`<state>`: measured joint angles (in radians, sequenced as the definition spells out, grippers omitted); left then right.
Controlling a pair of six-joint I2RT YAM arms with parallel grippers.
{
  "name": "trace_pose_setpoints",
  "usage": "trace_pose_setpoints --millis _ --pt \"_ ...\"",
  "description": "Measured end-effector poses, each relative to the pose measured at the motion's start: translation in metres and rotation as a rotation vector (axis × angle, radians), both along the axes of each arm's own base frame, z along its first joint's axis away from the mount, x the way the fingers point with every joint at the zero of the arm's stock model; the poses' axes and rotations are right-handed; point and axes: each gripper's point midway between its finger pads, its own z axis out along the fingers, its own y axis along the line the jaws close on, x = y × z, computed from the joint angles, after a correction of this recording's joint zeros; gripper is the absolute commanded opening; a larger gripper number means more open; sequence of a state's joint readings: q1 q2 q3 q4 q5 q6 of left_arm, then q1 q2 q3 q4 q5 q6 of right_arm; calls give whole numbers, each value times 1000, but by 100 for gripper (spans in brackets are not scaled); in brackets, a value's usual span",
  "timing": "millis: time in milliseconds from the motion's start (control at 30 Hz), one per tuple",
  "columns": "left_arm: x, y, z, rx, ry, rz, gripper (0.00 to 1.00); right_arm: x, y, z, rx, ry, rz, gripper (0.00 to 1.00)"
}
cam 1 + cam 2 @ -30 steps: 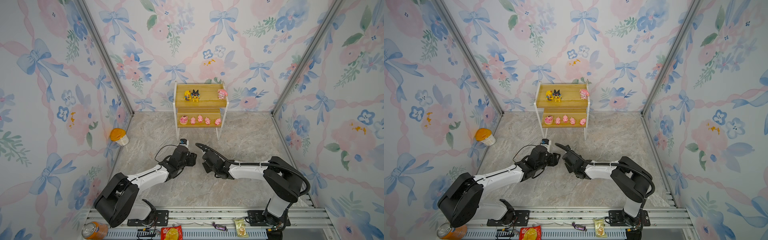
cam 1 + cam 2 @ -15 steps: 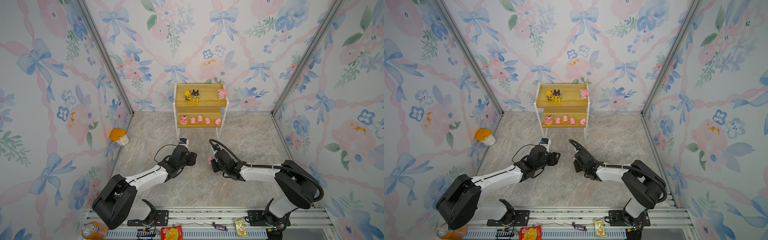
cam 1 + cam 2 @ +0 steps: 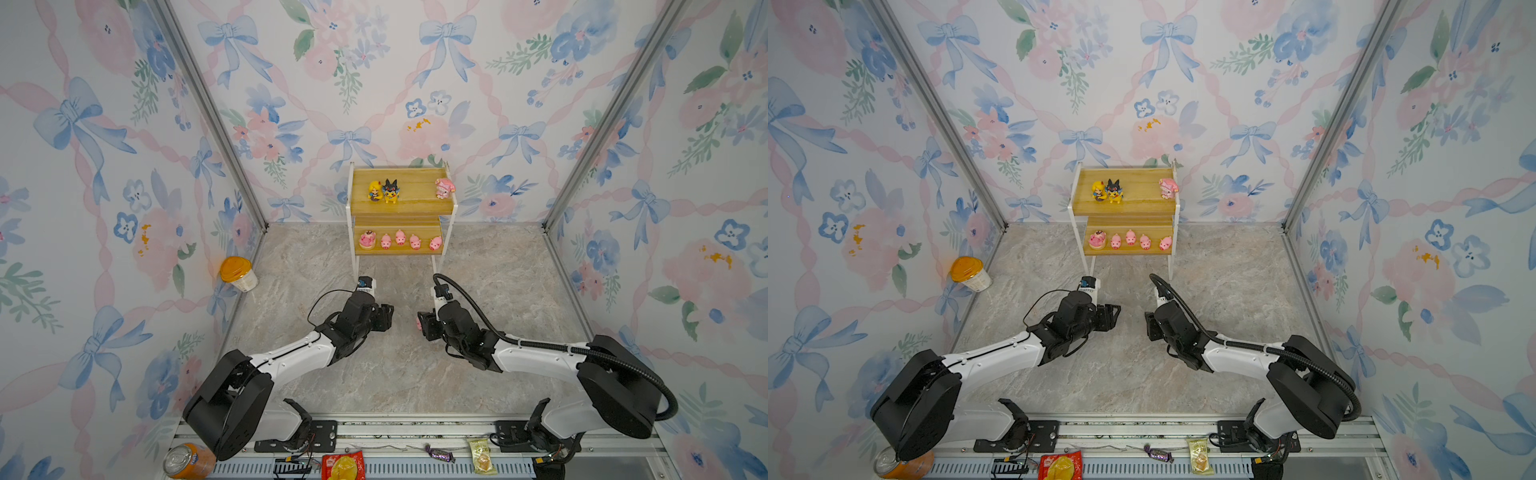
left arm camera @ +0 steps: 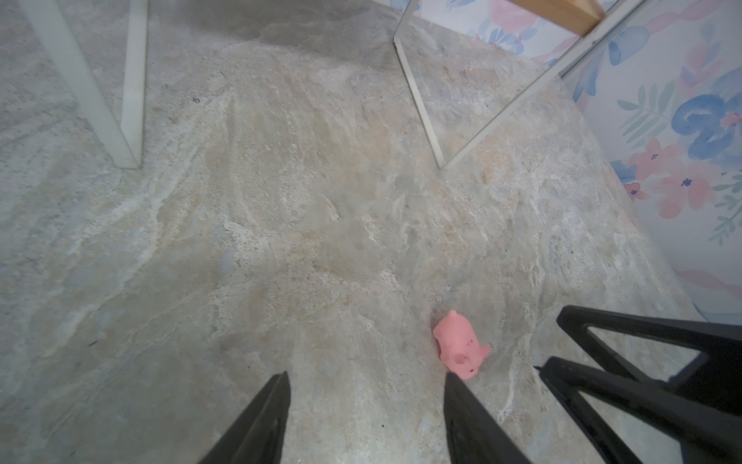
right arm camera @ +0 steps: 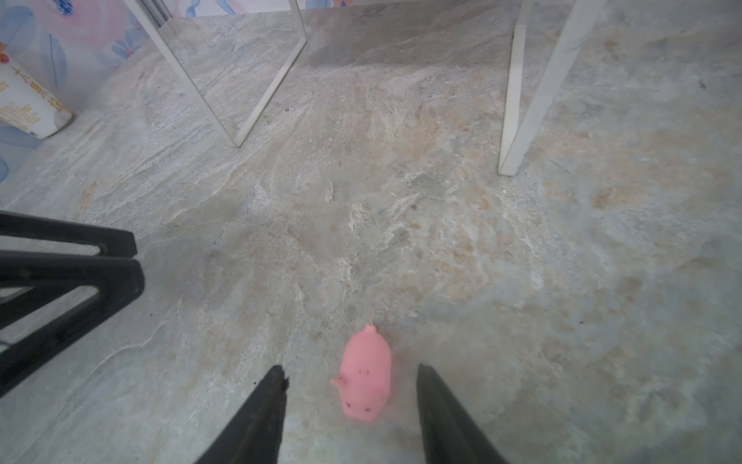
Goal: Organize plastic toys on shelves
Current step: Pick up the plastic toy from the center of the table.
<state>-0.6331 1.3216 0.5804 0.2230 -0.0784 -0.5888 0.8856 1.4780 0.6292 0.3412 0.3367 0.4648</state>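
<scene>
The shelves [image 3: 415, 183] [image 3: 1138, 187] stand at the back wall in both top views. A yellow-haired doll [image 3: 375, 191], a black-and-yellow creature [image 3: 390, 191] and a pink figure [image 3: 444, 188] stand on the upper board. The lower board carries a pig on a round base [image 3: 367, 240] and several small pink pigs [image 3: 400, 238]. Another small pink pig [image 5: 365, 377] [image 4: 459, 345] [image 3: 419, 323] lies on the floor below and ahead of the fingers of my open right gripper [image 5: 350, 367] [image 3: 424, 326], touching neither finger. My left gripper [image 4: 367, 375] [image 3: 386, 318] is open and empty, just left of that pig.
The shelf's white legs [image 4: 128, 100] [image 5: 522, 120] stand just beyond both grippers. An orange-lidded cup [image 3: 239, 274] sits against the left wall. Along the front rail lie an orange can [image 3: 187, 459], snack packets [image 3: 343, 465] and a wrapped candy [image 3: 438, 453].
My right gripper has drawn away to the right from the left gripper and opened. The pink pig now lies on the floor below and ahead of its fingers. The left gripper has barely moved.
</scene>
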Motion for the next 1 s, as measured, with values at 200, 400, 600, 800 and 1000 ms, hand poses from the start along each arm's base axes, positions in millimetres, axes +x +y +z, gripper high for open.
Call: trace_pose_setpoints --millis 200,400,600,800,1000 --pt "-4 4 4 -14 -22 3 63 -4 8 -15 -15 -12 -43 58" --pt "-4 5 16 -36 -60 9 63 -7 6 -31 -48 -9 -97 62" --pt "-5 6 18 -43 -69 9 63 -4 2 -53 -87 4 -130 59" --pt "-6 6 15 -40 -65 9 63 -3 3 -70 -108 10 -125 52" --pt "-4 8 16 -44 -70 14 63 0 7 -72 -112 -4 -114 34"
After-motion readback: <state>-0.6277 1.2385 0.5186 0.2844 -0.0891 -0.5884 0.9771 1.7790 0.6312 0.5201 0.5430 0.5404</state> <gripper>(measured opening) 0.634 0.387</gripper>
